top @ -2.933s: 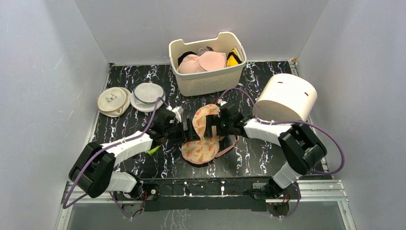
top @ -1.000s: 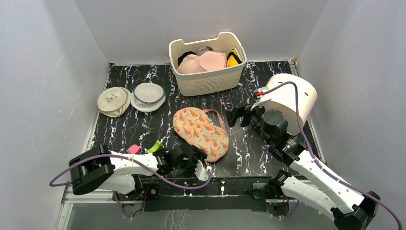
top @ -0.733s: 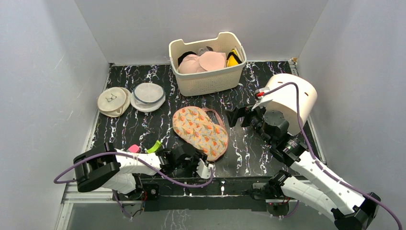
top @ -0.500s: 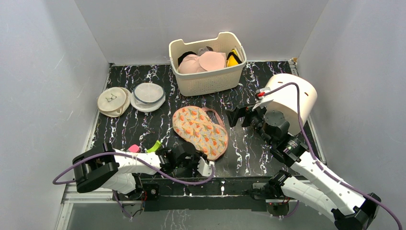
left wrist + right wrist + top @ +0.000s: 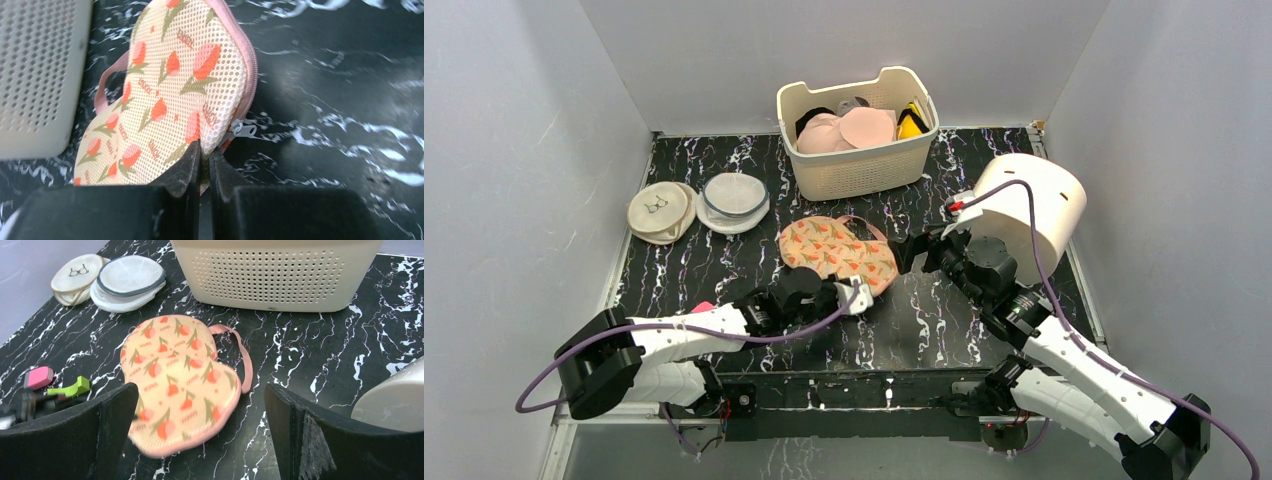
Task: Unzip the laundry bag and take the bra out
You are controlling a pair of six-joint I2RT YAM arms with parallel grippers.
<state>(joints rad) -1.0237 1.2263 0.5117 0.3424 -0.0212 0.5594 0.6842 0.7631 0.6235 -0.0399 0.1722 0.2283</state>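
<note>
The peach laundry bag (image 5: 834,252) with its tulip print lies mid-table, its near end raised. My left gripper (image 5: 861,292) is shut on that near edge; in the left wrist view the fingertips (image 5: 204,150) pinch the mesh cloth of the bag (image 5: 170,95) just left of the white zipper pull (image 5: 245,131). My right gripper (image 5: 911,252) stands open beside the bag's right side, apart from it. In the right wrist view the bag (image 5: 175,375) lies ahead of the wide open gripper (image 5: 200,432), its pink loop (image 5: 244,362) to the right. The bra is hidden.
A cream slotted basket (image 5: 864,165) with pale pink cups and a yellow item stands at the back. Two round mesh discs (image 5: 699,202) lie back left. A white cylinder (image 5: 1024,205) lies behind my right arm. Pink and green bits (image 5: 55,382) sit on the table behind the left arm.
My left gripper has shut on the bag's near edge and moved away from the front edge, lifting and bunching that end. The right gripper has shifted slightly left, still open.
</note>
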